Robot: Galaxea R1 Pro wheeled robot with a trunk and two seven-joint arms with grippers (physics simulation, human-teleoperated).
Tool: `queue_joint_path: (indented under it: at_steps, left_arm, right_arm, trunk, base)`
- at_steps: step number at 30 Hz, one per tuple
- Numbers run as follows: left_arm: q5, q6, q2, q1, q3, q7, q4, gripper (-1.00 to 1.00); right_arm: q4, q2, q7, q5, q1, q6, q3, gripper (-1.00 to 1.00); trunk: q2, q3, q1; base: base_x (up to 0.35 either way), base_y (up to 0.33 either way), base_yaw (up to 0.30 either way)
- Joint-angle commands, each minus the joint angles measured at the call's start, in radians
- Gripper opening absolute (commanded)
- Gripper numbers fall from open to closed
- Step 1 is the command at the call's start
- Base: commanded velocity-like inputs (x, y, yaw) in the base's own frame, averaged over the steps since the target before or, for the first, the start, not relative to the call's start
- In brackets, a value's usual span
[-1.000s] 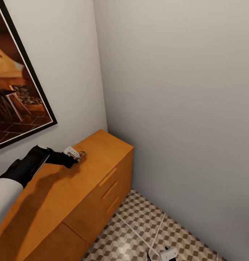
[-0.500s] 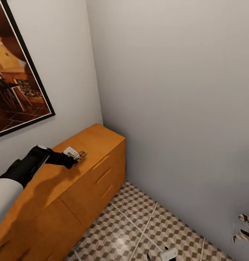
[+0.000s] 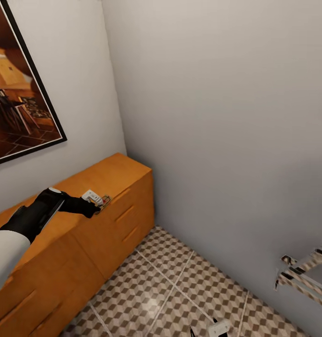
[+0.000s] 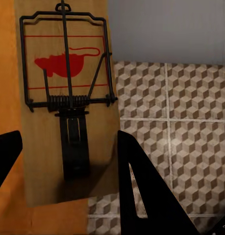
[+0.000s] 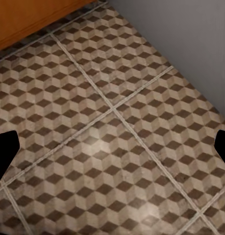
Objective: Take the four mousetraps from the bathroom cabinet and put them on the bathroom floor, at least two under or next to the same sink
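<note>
While facing room corner, we see orange cabinet [image 3: 86,220] along wall, cube-pattern bathroom floor [image 3: 179,290] below. Left gripper [image 3: 98,203] fingers clamp mousetrap [image 4: 68,103] over cabinet's front edge. Right gripper [image 5: 112,147] fingers spread wide above tiles. View swung rightward since earlier; arm pose unchanged.

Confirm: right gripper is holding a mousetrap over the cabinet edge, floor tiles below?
Wrong arm. The left gripper holds the mousetrap, as the left wrist view shows, past the cabinet edge with bathroom floor below. The right gripper is open, empty.
</note>
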Motion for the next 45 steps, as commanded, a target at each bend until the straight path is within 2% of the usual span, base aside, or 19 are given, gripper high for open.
queue_joint_path:
  at_steps: [1, 19, 23, 25, 28, 30, 31, 34, 37, 41, 44, 45]
  left_arm:
    - [-0.007, 0.004, 0.0, -0.001, -0.001, -0.006, -0.001, -1.0]
    - [-0.007, 0.002, -0.007, -0.001, -0.003, -0.004, 0.028, -1.0]
    - [-0.007, 0.0, -0.019, 0.0, -0.003, -0.004, 0.048, -1.0]
    - [-0.007, -0.003, -0.036, 0.002, -0.003, -0.004, 0.074, -1.0]
    - [-0.007, -0.005, -0.049, 0.004, -0.003, -0.004, 0.101, -1.0]
    - [-0.008, -0.012, -0.066, 0.005, -0.01, -0.004, 0.139, -1.0]
    - [-0.008, -0.031, -0.082, 0.006, -0.022, -0.004, 0.172, -1.0]
    - [-0.008, -0.092, -0.108, 0.009, -0.052, -0.003, 0.244, -1.0]
    - [-0.008, -0.188, -0.157, 0.011, -0.082, 0.023, 0.378, -1.0]
    - [-0.008, -0.311, -0.208, 0.012, -0.092, 0.063, 0.529, -1.0]
    - [-0.009, -0.425, -0.265, 0.012, -0.094, 0.099, 0.694, -1.0]
    - [-0.009, -0.441, -0.273, 0.013, -0.094, 0.107, 0.72, -1.0]
  right_arm:
    - [0.001, 0.0, -0.009, 0.009, -0.001, -0.002, 0.002, 1.0]
    - [0.001, 0.0, -0.009, 0.009, -0.001, -0.002, 0.002, 1.0]
    - [0.001, 0.0, -0.009, 0.009, -0.001, -0.002, 0.002, 1.0]
    - [0.001, 0.0, -0.008, 0.009, -0.001, -0.002, 0.002, 1.0]
    - [0.001, 0.0, -0.009, 0.009, -0.001, -0.001, 0.002, 1.0]
    - [0.001, 0.0, -0.009, 0.009, -0.001, 0.009, 0.002, 1.0]
    - [0.001, 0.0, -0.008, 0.009, -0.001, 0.017, 0.002, 1.0]
    - [0.001, 0.0, -0.008, 0.009, -0.001, 0.023, 0.002, 1.0]
    - [0.001, 0.0, -0.008, 0.009, -0.001, 0.026, 0.002, 1.0]
    - [0.001, 0.0, -0.008, 0.01, -0.001, 0.027, 0.002, 1.0]
    - [0.001, 0.0, -0.008, 0.009, -0.001, 0.027, 0.002, 1.0]
    - [0.001, 0.0, -0.008, 0.009, -0.001, 0.027, 0.002, 1.0]
  trunk:
    - [-0.002, -0.002, 0.0]
    - [-0.002, -0.002, 0.0]
    - [-0.002, -0.002, 0.0]
    - [-0.002, -0.002, 0.0]
    - [-0.002, -0.002, 0.0]
    - [-0.002, -0.002, 0.0]
    - [-0.002, -0.002, 0.0]
    - [-0.002, -0.002, 0.0]
    - [-0.002, -0.002, 0.0]
    - [-0.002, -0.002, 0.0]
    - [-0.002, -0.002, 0.0]
    - [-0.002, -0.002, 0.0]
  base:
    - [-0.266, -0.208, 0.0]
    - [-0.266, -0.208, 0.0]
    - [-0.188, -0.15, 0.0]
    - [-0.047, -0.038, 0.0]
    - [-0.021, -0.017, 0.0]
    - [-0.008, -0.006, 0.0]
    - [-0.003, -0.003, 0.0]
    - [-0.001, -0.001, 0.0]
    - [0.0, 0.0, 0.0]
    - [0.0, 0.0, 0.0]
    - [0.0, 0.0, 0.0]
    - [0.0, 0.0, 0.0]
